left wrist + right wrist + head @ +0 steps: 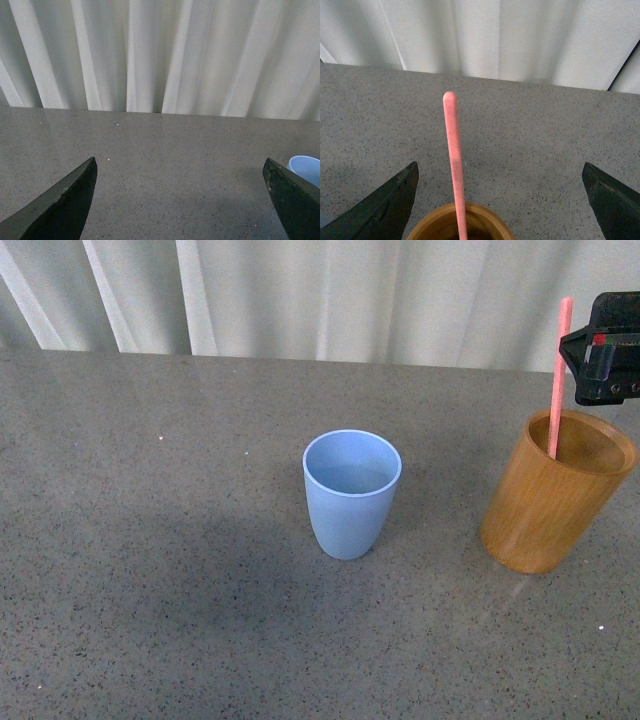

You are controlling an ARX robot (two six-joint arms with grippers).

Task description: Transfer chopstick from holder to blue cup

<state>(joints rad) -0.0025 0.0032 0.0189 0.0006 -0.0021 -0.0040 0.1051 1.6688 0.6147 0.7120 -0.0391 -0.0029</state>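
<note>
At the front view's upper right, the right gripper point(606, 362) runs off the frame's edge. The chopstick point(559, 378) hides its lower end inside the holder point(545, 510). The left wrist view's edge cuts off most of the blue cup point(305, 168).

It looks like a lab or a staged test area: a wide grey speckled stone-look counter point(150, 540), with a plain white pleated curtain point(350, 290) hanging along its far edge.
</note>
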